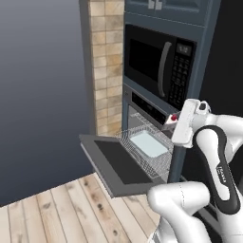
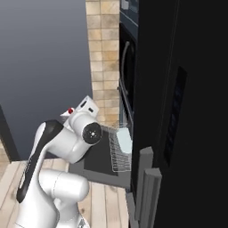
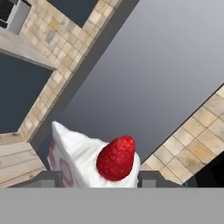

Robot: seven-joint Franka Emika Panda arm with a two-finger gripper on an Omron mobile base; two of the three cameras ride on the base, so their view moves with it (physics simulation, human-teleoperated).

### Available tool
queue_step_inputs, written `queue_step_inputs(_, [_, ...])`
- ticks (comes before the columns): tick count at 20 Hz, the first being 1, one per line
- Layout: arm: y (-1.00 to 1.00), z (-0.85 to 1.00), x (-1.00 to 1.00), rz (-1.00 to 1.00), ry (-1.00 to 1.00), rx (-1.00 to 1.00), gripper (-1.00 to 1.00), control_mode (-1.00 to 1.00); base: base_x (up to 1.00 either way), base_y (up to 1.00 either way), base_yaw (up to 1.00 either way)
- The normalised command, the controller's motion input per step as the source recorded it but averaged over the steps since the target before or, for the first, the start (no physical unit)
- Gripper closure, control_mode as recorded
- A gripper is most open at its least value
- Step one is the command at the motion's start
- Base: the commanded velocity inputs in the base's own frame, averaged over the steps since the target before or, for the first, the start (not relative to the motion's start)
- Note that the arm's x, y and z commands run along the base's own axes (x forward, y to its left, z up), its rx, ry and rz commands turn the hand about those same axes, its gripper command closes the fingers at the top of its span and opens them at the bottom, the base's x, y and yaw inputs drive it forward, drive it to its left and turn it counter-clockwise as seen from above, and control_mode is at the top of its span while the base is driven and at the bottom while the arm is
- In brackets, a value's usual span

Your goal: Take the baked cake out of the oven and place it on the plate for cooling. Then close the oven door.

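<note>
Cake (image 3: pixel 89 159) is seen held between the two finger tips in the hand view, the jaws being closed on its sides; a white wedge topped by a red strawberry, its pointed end directed away from the hand. In the left base view the gripper (image 1: pixel 173 119) is raised clear of the oven (image 1: pixel 144 118), beside the black control strip, with the red dot of the berry just visible at its tip. The oven door (image 1: pixel 116 161) is dropped open and flat, with the wire rack (image 1: pixel 144 149) and its pale tray (image 1: pixel 148 143) pulled out over it. No plate can be made out. The cake is judged already lifted out; a carry to the plate is still called for, then the door must be shut.
</note>
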Motion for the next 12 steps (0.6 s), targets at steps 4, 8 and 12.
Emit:
queue_step_inputs(4, [0.0, 0.0, 0.0, 0.0, 0.0, 0.0, 1.0, 1.0, -0.29, 0.23, 0.39])
queue_step_inputs(8, [0.0, 0.0, 0.0, 0.0, 0.0, 0.0, 1.0, 1.0, -0.18, 0.2, 0.4])
queue_step_inputs(12, [0.0, 0.0, 0.0, 0.0, 0.0, 0.0, 1.0, 1.0, -0.13, 0.2, 0.38])
